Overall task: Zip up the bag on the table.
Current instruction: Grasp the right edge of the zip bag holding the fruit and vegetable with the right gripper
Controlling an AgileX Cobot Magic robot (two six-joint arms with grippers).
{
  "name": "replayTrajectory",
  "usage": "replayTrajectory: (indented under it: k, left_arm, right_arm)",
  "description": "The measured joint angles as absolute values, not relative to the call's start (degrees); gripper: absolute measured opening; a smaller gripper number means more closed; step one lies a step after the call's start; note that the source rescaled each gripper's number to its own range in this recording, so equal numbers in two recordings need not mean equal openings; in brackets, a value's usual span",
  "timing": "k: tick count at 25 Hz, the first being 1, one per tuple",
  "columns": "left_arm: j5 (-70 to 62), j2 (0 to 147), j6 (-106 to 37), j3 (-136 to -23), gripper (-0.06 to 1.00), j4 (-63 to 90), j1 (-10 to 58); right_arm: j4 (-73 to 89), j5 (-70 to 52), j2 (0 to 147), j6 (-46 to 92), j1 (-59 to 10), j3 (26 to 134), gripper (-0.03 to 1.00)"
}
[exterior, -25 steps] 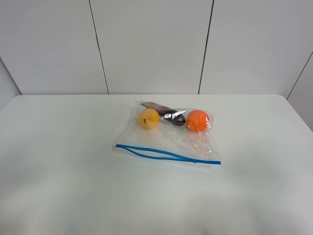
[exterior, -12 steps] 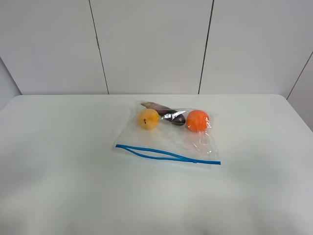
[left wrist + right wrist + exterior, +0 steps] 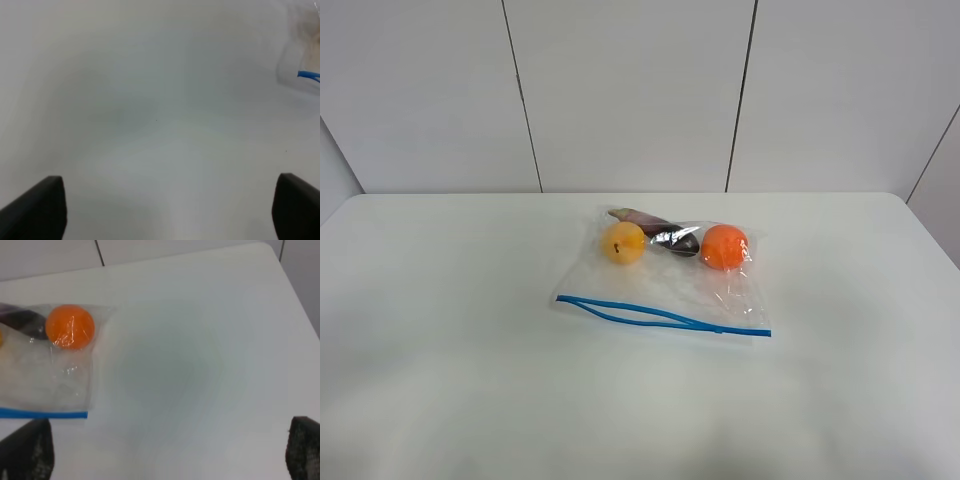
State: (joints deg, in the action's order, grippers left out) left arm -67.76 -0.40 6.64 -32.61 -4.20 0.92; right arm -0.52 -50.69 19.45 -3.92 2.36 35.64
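While left gripper (image 3: 167,210) and right gripper (image 3: 170,452) gape wide, bag (image 3: 660,282) lies on table (image 3: 440,330), clear of both.

Bag (image 3: 665,285) clear plastic, zip strip (image 3: 740,329) bright blue. Inside: yellow fruit (image 3: 623,243), orange fruit (image 3: 724,247), dark purple item (image 3: 677,240). Worktop (image 3: 440,300) plain white, wall (image 3: 630,90) pale grey, dark seams (image 3: 520,95).

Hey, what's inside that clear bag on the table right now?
Inside the bag are a yellow fruit, an orange fruit and a dark purple item lying between them. Glare on the crinkled plastic hides part of the purple item, so I cannot tell what it is.
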Motion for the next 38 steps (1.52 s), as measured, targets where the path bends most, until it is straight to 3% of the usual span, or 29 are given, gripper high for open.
replayTrajectory:
  k: [9,15,29,38]
  left_arm:
    - [-67.8,-0.4,6.6,-32.6,1.00,-4.2,0.9]
    - [-67.8,-0.4,6.6,-32.6,1.00,-4.2,0.9]
    - [-67.8,-0.4,6.6,-32.6,1.00,-4.2,0.9]
    - [-67.8,-0.4,6.6,-32.6,1.00,-3.8,0.9]
  right_arm:
    - [0.7,-33.8,39.9,-2.7,2.4,35.8,1.00]
    - [9.3,-31.2,55.6,1.9,2.4,37.0,1.00]
    - [41.9,-30.0,84.3,26.7,2.4,42.8,0.99]
    - [49.7,-30.5,97.4,32.9,2.4,44.8,0.96]
